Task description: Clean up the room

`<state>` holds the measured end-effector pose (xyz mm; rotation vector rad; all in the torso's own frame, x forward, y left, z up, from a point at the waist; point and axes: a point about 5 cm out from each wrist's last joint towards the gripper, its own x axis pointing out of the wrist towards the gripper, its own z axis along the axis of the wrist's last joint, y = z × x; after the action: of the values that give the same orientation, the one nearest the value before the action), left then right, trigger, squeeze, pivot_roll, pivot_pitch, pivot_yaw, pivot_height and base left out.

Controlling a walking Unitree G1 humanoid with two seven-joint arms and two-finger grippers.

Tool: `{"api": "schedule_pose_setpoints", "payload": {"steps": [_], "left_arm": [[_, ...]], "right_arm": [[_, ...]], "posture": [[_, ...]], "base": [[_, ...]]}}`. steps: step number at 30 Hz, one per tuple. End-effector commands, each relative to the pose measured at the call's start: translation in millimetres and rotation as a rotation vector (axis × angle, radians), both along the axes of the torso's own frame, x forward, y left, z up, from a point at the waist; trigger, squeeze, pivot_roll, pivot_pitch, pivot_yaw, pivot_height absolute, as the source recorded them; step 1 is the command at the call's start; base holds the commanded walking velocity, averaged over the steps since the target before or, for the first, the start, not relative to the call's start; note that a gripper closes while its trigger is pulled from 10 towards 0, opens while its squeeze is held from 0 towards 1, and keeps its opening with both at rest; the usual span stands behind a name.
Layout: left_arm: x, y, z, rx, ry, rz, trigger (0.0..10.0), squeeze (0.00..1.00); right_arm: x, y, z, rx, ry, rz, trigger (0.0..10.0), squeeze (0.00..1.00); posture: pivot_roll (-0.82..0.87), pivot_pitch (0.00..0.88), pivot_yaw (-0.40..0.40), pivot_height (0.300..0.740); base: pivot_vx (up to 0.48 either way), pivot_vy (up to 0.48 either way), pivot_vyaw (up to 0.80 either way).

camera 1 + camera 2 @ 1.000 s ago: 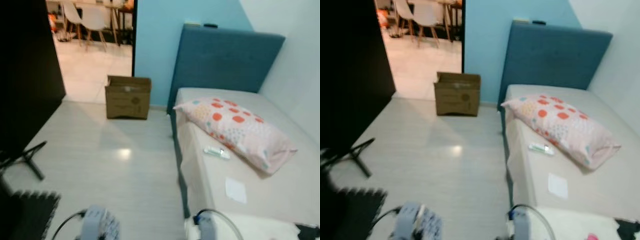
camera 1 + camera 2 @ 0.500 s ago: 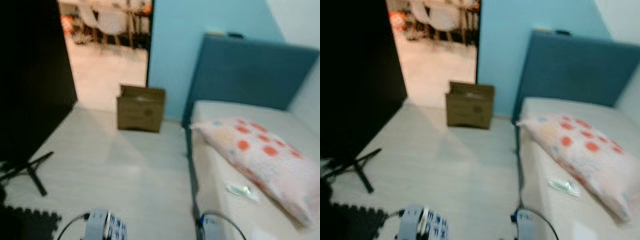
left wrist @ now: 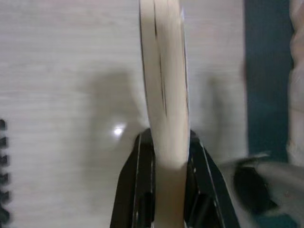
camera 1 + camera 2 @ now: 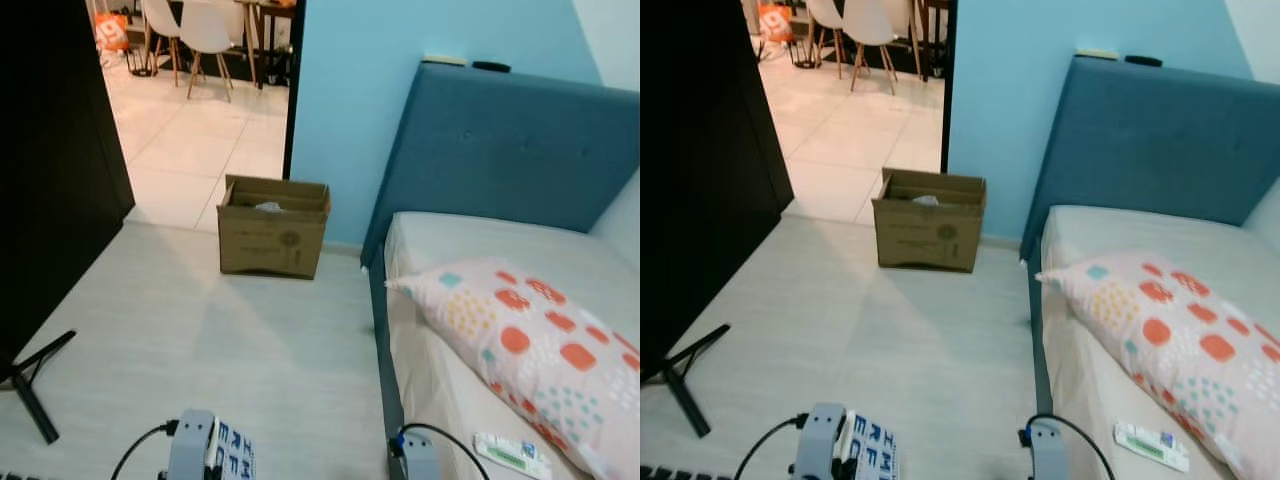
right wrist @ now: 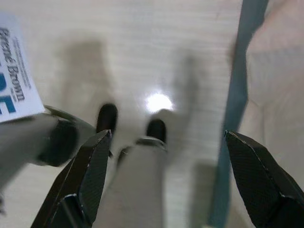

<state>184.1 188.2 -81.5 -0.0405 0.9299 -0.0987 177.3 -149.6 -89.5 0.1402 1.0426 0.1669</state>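
Observation:
My left gripper [image 3: 165, 142] is shut on a thin book [image 3: 164, 85], seen edge-on with cream pages. In the left eye view its white cover with blue letters [image 4: 234, 458] shows beside my left arm [image 4: 192, 445] at the bottom edge. My right gripper [image 5: 166, 137] hangs open over the pale floor, with nothing between its fingers [image 5: 90, 175]. An open brown cardboard box [image 4: 272, 228] stands on the floor ahead, by the blue wall, with something pale inside. A white and green tube [image 4: 510, 452] lies on the bed [image 4: 470, 240] beside a spotted pillow [image 4: 530, 345].
The bed's blue headboard [image 4: 500, 150] and side run along my right. A black cabinet [image 4: 50, 170] and a black stand leg [image 4: 30, 385] are on my left. Behind the box an open doorway [image 4: 200, 100] leads to a tiled room with chairs [image 4: 205, 30].
The whole view has shifted: the box now looks nearer and the pillow sits lower right, so the camera has moved. The book stays in my left gripper.

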Motion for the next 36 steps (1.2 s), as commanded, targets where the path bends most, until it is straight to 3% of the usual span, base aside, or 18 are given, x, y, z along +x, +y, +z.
{"api": "schedule_pose_setpoints", "payload": {"steps": [1,7,12,17,20,21,23,25,26,29,30,32,36], "left_arm": [[-6.5,-5.9,-4,-0.021,0.035,0.005,10.0,0.0],[1.6,-4.2,0,-0.049,0.003,0.08,10.0,0.0],[12.1,-2.8,5,-0.061,-0.038,0.105,10.0,0.0],[66.3,8.7,42,-0.11,-0.256,0.205,10.0,0.0],[75.4,10.3,50,-0.124,-0.295,0.22,10.0,0.0],[101.5,12.6,74,-0.177,-0.416,0.246,10.0,0.0],[101.5,12.6,74,-0.177,-0.416,0.246,10.0,0.0],[127.6,8.6,103,-0.271,-0.547,0.239,10.0,0.0],[127.6,8.6,103,-0.271,-0.547,0.239,10.0,0.0],[155.2,-6.3,142,-0.461,-0.718,0.166,10.0,0.0],[155.2,-6.3,142,-0.461,-0.718,0.166,10.0,0.0],[164.7,-19.5,160,-0.563,-0.79,0.074,10.0,0.0],[168.7,-34.0,173,-0.659,-0.832,-0.029,10.0,0.0]], "right_arm": [[-6.7,-10.5,-3,-0.017,0.02,-0.025,10.0,0.0],[-6.0,-10.1,-2,-0.009,0.017,-0.033,10.0,0.0],[-6.2,-9.6,-2,-0.013,0.021,-0.021,10.0,0.0],[-6.1,-8.9,-2,-0.007,0.023,-0.025,10.0,0.0],[-6.2,-8.7,-2,-0.006,0.023,-0.025,10.0,0.0],[-6.3,-8.4,-2,-0.003,0.022,-0.026,10.0,0.0],[-6.3,-8.4,-2,-0.003,0.022,-0.026,10.0,0.0],[-6.6,-8.2,-3,0.0,0.023,-0.026,10.0,0.0],[-6.6,-8.2,-3,0.0,0.023,-0.026,10.0,0.0],[-7.1,-8.0,-3,0.002,0.023,-0.025,10.0,0.0],[-7.1,-8.0,-3,0.002,0.023,-0.025,10.0,0.0],[-7.5,-8.0,-3,0.002,0.025,-0.026,10.0,0.0],[-8.1,-8.2,-3,0.002,0.027,-0.027,10.0,0.0]], "posture": [[0.15,0.0,-0.093,0.739],[0.15,0.0,-0.093,0.739],[0.15,0.0,-0.094,0.739],[0.15,0.0,-0.091,0.739],[0.15,0.0,-0.091,0.739],[0.15,0.0,-0.09,0.739],[0.15,0.0,-0.09,0.739],[0.15,0.0,-0.088,0.739],[0.15,0.0,-0.088,0.739],[0.14,0.0,-0.085,0.739],[0.14,0.0,-0.085,0.739],[0.14,0.0,-0.083,0.739],[0.14,0.0,-0.084,0.739]], "base": [[0.48,0.0,0.0],[0.48,0.0,0.0],[0.48,0.0,-0.77],[0.478,0.0,-0.76],[0.437,0.0,-0.76],[0.368,0.0,-0.76],[0.368,0.0,-0.76],[0.131,0.0,-0.75],[0.0,0.0,-0.75],[0.0,0.0,-0.75],[0.0,0.0,-0.74],[0.0,0.0,-0.74],[0.0,0.0,-0.73]]}}
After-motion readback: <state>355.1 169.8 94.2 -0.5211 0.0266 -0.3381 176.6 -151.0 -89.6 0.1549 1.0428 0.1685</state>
